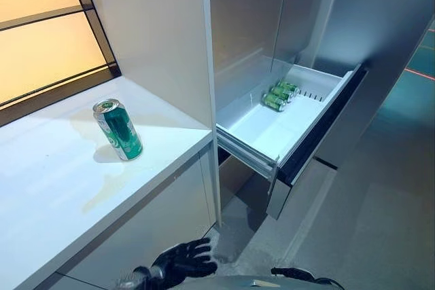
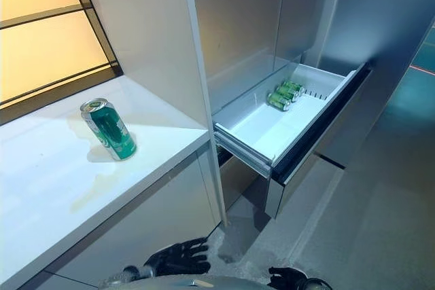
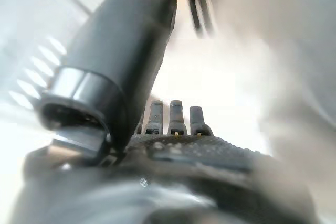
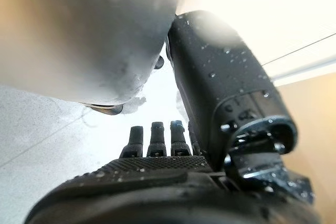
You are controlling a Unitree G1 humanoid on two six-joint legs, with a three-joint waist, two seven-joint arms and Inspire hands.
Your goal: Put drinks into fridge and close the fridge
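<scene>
a can [image 1: 118,129] stands on the worktop [image 1: 54,188]; more cans [image 1: 280,94] lie in the open drawer [image 1: 319,130]. left hand [image 1: 183,261] and right hand [image 2: 285,278] hang low, fingers relaxed, empty.

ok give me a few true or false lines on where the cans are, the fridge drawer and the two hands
1. A green can stands on the white counter. True.
2. The fridge drawer is pushed shut. False: it is pulled out and open.
3. Green cans in the drawer lie at its far end. True.
4. The left hand is holding the can on the counter. False: it hangs low near the floor, fingers relaxed, holding nothing.
5. The right hand is inside the drawer. False: it shows at the bottom edge of the head views, well below the drawer, holding nothing.
</scene>
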